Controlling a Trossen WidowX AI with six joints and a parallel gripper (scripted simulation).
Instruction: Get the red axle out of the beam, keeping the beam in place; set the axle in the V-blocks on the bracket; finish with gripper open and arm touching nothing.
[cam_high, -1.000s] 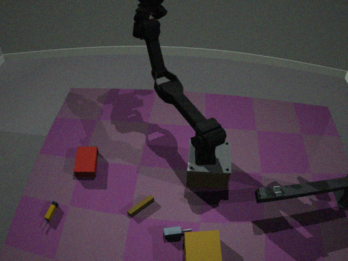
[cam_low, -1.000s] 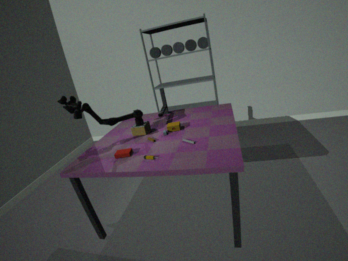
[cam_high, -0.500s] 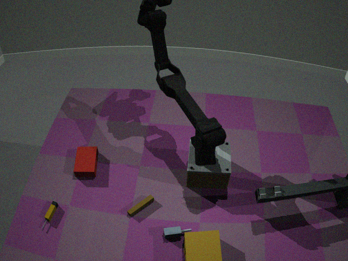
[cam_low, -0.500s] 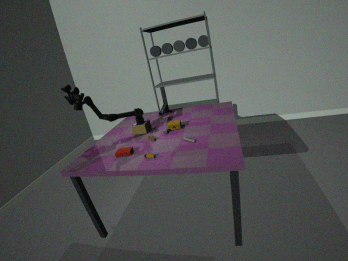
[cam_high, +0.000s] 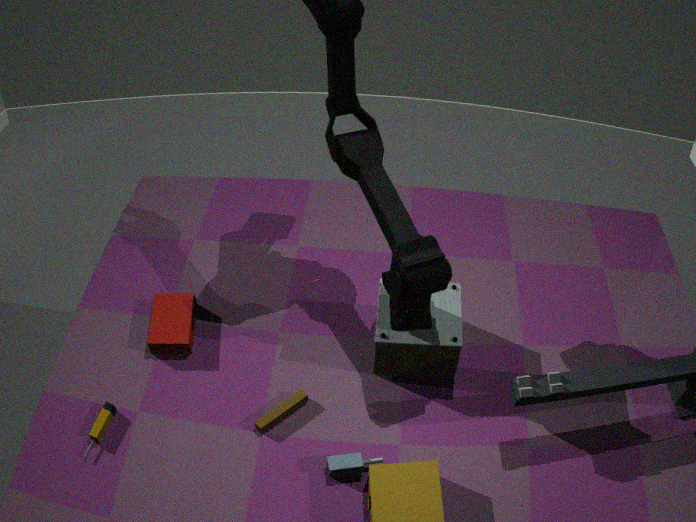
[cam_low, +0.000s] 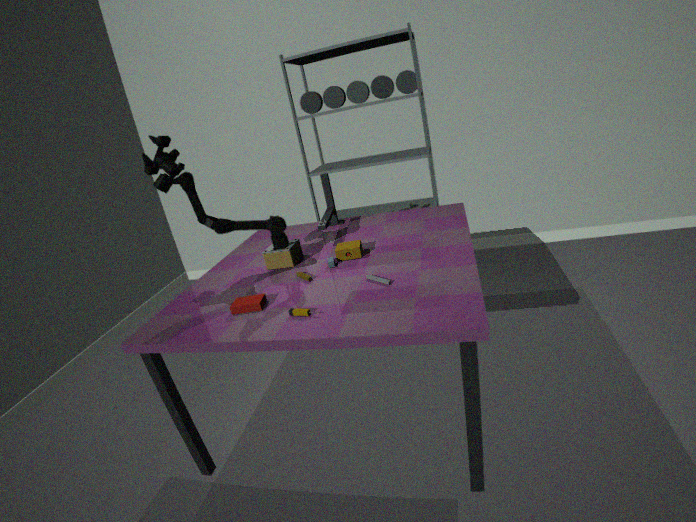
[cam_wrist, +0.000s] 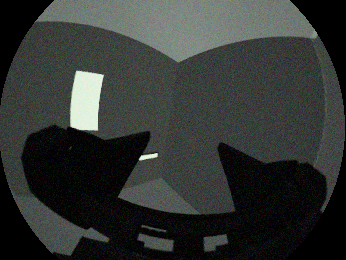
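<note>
The beam is a yellow block (cam_high: 405, 494) (cam_low: 342, 247) on the table, cut off at the bottom edge of the top view. A small red spot, apparently the red axle (cam_low: 348, 254), shows in the hole in its face; how far it goes in is hidden. The dark bracket (cam_high: 618, 377) stands at the right in the top view, with pale V-blocks (cam_high: 554, 382) near the end of its arm. No axle shows in them. My gripper (cam_low: 147, 146) (cam_wrist: 185, 141) is open and empty, raised high beyond the table's left side, far from beam and bracket.
A pale blue block with a pin (cam_high: 345, 464) lies close beside the beam. A red block (cam_high: 171, 320) (cam_low: 248, 303), a brass bar (cam_high: 281, 411) (cam_low: 304, 276), a yellow two-pronged tool (cam_high: 102, 422) (cam_low: 300, 312) and a white bar (cam_low: 378, 279) lie on the table. A shelf rack stands behind.
</note>
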